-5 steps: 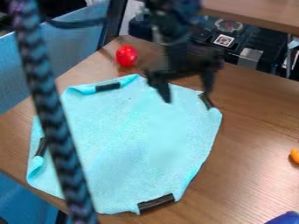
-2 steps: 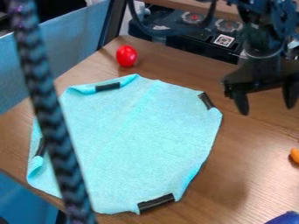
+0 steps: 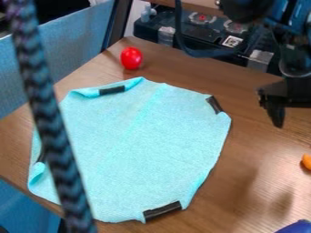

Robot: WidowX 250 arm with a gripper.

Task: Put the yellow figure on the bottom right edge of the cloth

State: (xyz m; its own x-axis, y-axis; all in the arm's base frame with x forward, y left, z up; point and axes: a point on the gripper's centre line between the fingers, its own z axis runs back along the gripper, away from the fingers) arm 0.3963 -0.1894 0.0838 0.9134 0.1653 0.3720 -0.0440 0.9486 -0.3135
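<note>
A light blue cloth lies spread on the wooden table, its corners folded in and marked by black strips. My gripper hangs over the table at the right edge of the view, to the right of the cloth's upper right corner and apart from it. One finger points down with a bare gap to its right, so the gripper stands open; the other side is cut off by the view's edge. Below it, a small orange-yellow thing is partly cut off at the right edge; whether it is the yellow figure I cannot tell.
A round red object stands beyond the cloth's top edge. Part of a blue object shows at the bottom right. A dark braided cable crosses the left side in front of the cloth. Black equipment sits behind the table.
My gripper has moved right, from over the cloth's upper right part to the view's right edge. The cloth, red object and orange-yellow thing have stayed in place.
</note>
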